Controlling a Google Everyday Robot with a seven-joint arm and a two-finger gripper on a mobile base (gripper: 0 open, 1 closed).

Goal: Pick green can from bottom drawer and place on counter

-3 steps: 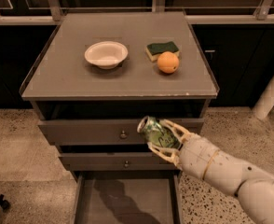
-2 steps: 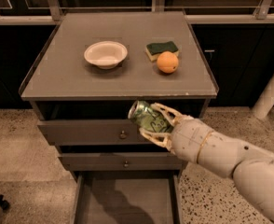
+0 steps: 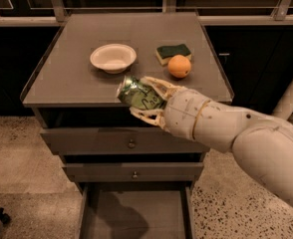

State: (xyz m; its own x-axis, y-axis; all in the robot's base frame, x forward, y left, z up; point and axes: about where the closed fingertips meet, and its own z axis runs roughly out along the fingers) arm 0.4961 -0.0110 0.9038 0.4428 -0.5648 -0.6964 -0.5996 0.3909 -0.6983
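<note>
Gripper (image 3: pixel 142 97) is seen at the front edge of the table (image 3: pixel 72 81), the arm entering from 4 o'clock. Gripper is closed around the green can (image 3: pixel 134 92), one finger above and one below it. The can is held on its side, silver end turned toward 10 o'clock, over the table's front rim. Contact with the table surface has not been made.

Also noted on the table: white bowl (image 3: pixel 113 58) at 11 o'clock of the can, orange (image 3: pixel 179 66) at 2 o'clock, and dark green sponge (image 3: pixel 173 52) just behind the orange.

The bottom drawer (image 3: pixel 159 218) is pulled open at 6 o'clock, with nothing seen on its floor. The two knobbed drawers (image 3: pixel 131 142) above it are shut.

Progress, as judged: the pick is done, since the can is out of the drawer and raised to table height. Remaining steps are that the can be carried inward over the bare area in front of the bowl, set down and released.
</note>
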